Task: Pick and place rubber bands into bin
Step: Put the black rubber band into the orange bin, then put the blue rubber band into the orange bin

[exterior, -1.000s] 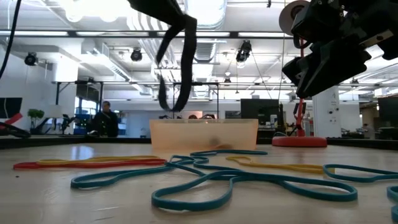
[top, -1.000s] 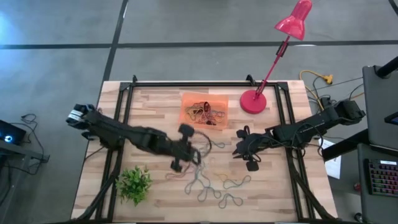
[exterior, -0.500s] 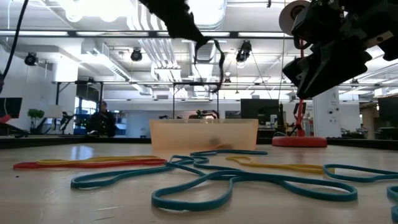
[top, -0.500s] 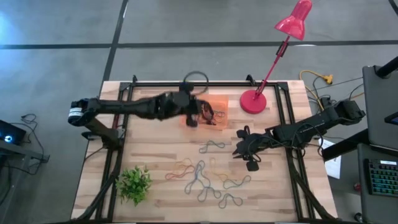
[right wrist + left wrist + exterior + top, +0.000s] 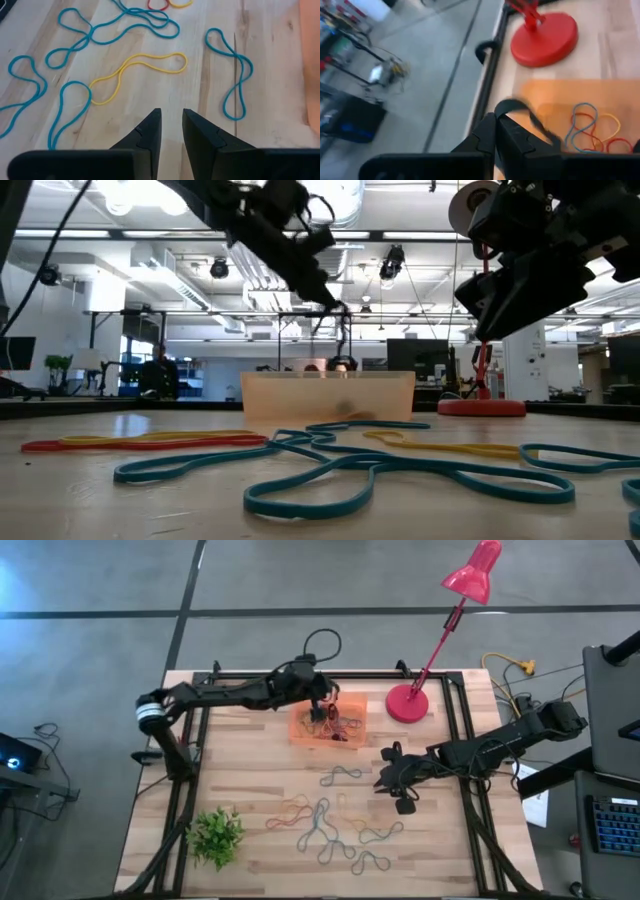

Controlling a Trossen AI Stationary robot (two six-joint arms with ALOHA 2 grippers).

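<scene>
High view: the bin, a translucent orange tray, sits at upper centre of the wooden table, and a tangle of red, yellow and blue bands lies inside it. Below it, in the lower middle of the frame, loose rubber bands are scattered over the wood, mostly blue figure-eights with a yellow and an orange-red one among them. The red lamp base stands just right of the bin, its stem leaning up to the red shade at upper right. A small green plant sits at lower left.

The left gripper hangs over the bin's upper left corner, its fingers pinched together on a black rubber band, which loops out in front of them above the bin in the left wrist view.

The right gripper hovers right of centre, near the loose bands, its fingers slightly parted and holding nothing, above bare wood between a yellow band and a blue band.
</scene>
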